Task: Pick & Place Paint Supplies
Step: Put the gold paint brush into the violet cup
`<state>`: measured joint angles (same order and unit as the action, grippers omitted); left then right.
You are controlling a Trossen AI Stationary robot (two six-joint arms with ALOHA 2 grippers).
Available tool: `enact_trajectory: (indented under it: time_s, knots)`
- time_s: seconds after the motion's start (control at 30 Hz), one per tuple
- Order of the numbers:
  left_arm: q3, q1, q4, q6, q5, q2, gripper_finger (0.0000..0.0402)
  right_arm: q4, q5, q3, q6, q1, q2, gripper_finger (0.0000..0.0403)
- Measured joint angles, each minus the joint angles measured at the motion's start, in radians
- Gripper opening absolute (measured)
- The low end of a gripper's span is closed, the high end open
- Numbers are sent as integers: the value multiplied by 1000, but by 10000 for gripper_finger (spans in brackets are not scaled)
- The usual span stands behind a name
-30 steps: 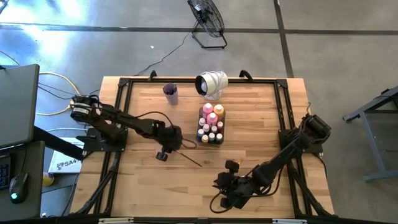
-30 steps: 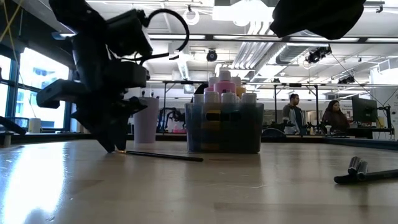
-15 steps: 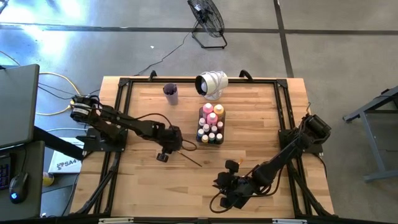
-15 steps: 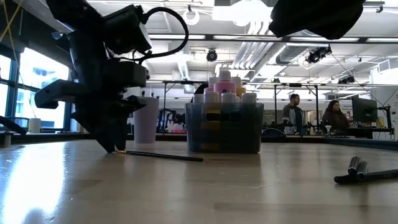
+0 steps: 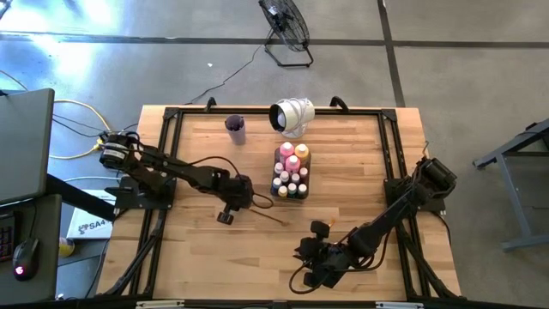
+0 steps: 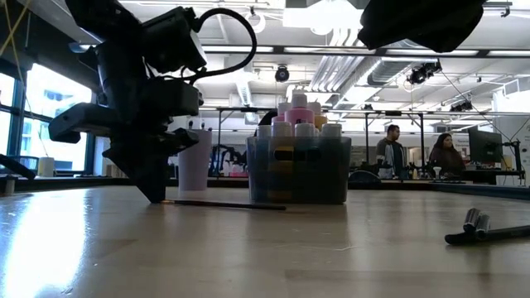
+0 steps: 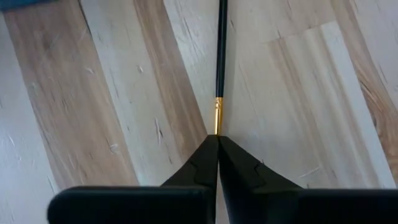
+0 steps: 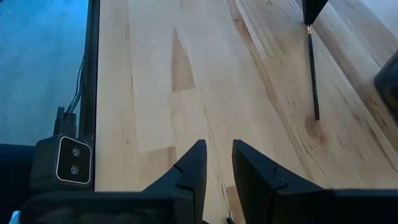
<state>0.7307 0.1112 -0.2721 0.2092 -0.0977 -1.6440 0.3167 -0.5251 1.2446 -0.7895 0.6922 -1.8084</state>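
Observation:
A thin paintbrush (image 5: 269,215) with a black handle and a gold ferrule (image 7: 218,115) lies flat on the wooden table, near the table's middle. My left gripper (image 5: 244,205) stands at its ferrule end, shut on it; the low view shows those fingertips (image 6: 157,197) down at the tabletop. A clear grey tray (image 5: 292,190) holds several paint bottles, pink and orange at the back and small white-capped ones in front. My right gripper (image 8: 216,163) waits near the table's near edge, slightly open, with something held between its fingers. My left gripper pinches the brush's end just past the gold ferrule (image 7: 217,129) between its two fingertips; the bristles are hidden by the fingers. The fingers come from above, slanting steeply down. The handle (image 6: 228,204) runs out ahead of them and lies on the table.
A lilac cup (image 5: 235,129) stands at the far left of the table and a white round device (image 5: 292,116) at the far middle. In the low view two dark rods with pale tips (image 6: 480,228) lie at the right. A black frame (image 5: 167,163) rims the table.
My left gripper has shut on the brush's ferrule end. The brush has turned a little on the table: its free handle end has swung toward the right edge, while the gripped end has stayed put.

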Motion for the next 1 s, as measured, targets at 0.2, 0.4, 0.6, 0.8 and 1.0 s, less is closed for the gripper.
enact_trajectory:
  time_s: [0.2, 0.4, 0.6, 0.8, 1.0]
  knots:
    - [-2, 0, -10, 0, -14, 38, 1, -1, 0, 0, 0, 0, 0, 67]
    - [-9, 4, -53, -28, -108, 135, 0, -21, 1, 0, 9, 0, 0, 67]
    - [-6, 2, -89, -84, -119, 221, 0, -138, -2, 0, 147, 0, 0, 67]
    - [60, 2, -162, -130, -107, 249, 0, -273, -135, 0, 406, -7, 0, 67]
    - [183, 1, -247, -136, -106, 250, 0, -297, -215, 0, 557, -28, 1, 68]
